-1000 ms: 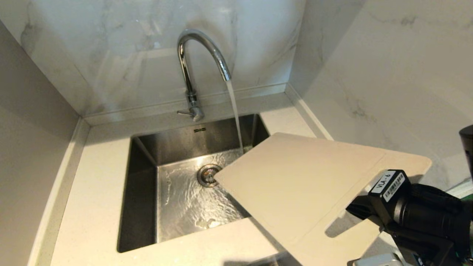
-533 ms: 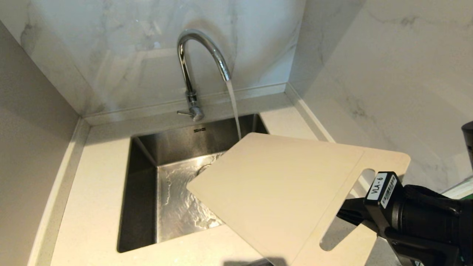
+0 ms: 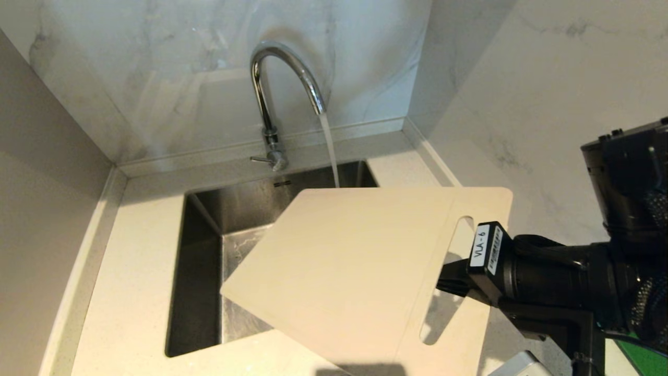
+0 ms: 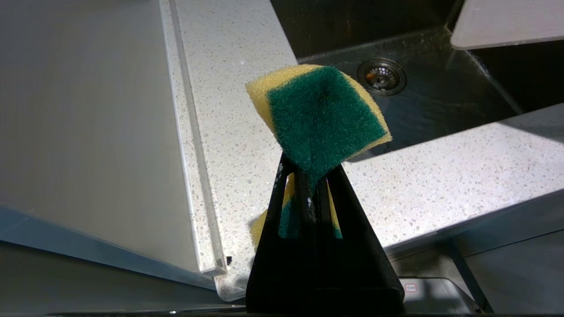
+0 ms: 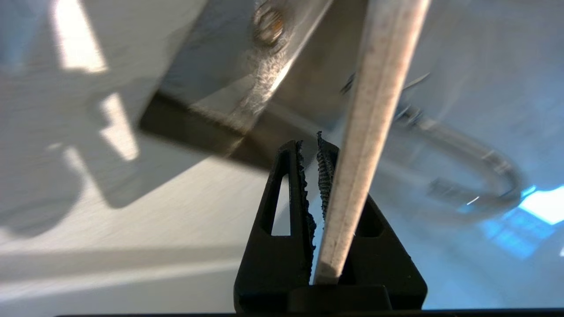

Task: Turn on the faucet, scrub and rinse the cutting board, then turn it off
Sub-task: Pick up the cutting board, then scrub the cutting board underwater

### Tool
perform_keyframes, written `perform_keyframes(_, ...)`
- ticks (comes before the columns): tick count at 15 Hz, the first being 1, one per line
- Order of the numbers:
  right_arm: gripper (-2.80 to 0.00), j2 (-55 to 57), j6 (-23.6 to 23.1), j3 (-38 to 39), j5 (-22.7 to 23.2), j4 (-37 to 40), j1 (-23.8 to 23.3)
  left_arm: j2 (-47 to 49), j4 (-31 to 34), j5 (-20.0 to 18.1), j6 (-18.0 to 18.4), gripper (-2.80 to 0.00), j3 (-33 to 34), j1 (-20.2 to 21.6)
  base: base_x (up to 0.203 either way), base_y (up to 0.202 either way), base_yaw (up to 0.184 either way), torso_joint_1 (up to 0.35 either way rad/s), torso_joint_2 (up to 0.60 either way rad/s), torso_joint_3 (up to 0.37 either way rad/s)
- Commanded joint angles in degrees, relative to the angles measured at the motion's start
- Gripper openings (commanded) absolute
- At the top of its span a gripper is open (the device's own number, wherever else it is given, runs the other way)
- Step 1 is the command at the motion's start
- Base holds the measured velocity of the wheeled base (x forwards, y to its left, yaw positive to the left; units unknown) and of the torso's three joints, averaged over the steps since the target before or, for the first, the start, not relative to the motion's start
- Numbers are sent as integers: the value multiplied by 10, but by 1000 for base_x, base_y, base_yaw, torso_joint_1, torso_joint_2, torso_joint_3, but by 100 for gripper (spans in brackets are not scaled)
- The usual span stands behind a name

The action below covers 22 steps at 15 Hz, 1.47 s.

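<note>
Right gripper (image 3: 453,282), clamped on the cutting board (image 3: 355,271) by its handle end, is swinging it left from mid-right toward frame centre, probably nearing the faucet (image 3: 284,78) stream for rinsing.

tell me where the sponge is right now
The sponge is pinched in the left gripper, seen only in the left wrist view, held above the speckled countertop just short of the sink.

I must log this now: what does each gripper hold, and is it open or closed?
Left gripper: closed on the green-and-yellow sponge.
Right gripper: closed on the cutting board by its handle end, over the sink.
</note>
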Motion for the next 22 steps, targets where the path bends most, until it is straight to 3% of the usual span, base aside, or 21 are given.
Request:
perform_keyframes(1, -280, 33, -27, -17, 12, 1, -1, 0, 0, 0, 0, -280, 2, 0, 0, 0, 0, 0, 0, 0)
perform_keyframes(4, -280, 53, -61, -38, 35, 1, -4, 0, 0, 0, 0, -280, 2, 0, 0, 0, 0, 0, 0, 0)
perform_keyframes(9, -280, 109, -157, -87, 114, 4, -59, 0, 0, 0, 0, -280, 2, 0, 0, 0, 0, 0, 0, 0)
perform_keyframes(16, -280, 186, -204, -146, 154, 3, -61, 0, 0, 0, 0, -280, 2, 0, 0, 0, 0, 0, 0, 0)
perform_keyframes(22, -280, 238, -230, -175, 156, -1, -60, 0, 0, 0, 0, -280, 2, 0, 0, 0, 0, 0, 0, 0)
